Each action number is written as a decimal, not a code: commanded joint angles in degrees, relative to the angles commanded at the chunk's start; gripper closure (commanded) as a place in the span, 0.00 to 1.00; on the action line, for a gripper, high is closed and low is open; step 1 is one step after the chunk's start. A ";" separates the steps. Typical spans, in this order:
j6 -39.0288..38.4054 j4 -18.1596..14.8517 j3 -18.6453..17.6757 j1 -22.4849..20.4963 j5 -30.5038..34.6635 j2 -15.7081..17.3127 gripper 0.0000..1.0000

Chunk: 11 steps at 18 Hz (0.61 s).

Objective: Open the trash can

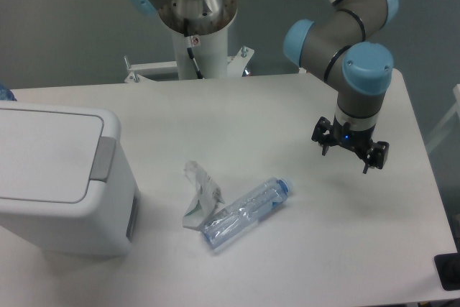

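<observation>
Claw (350, 154): your fingers spread apart, gripping nothing.
Trash can (61, 177): boxy white plastic, lid shut, far left of claw.
Bottle (246, 213): clear, crumpled, lying lower left.

A clear plastic bottle (246, 211) with a blue cap lies on its side on the white surface (237, 113), nearer the front edge than the back, cap end pointing toward the right edge. A crumpled clear wrapper (199, 193) lies touching the bottle's left side, partly upright.
</observation>
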<state>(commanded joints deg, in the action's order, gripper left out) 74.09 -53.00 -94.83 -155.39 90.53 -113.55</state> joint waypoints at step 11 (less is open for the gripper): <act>-8.05 1.40 0.00 0.52 -4.30 0.53 0.00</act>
<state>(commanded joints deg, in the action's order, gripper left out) 66.04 -51.60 -94.83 -154.87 86.23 -113.03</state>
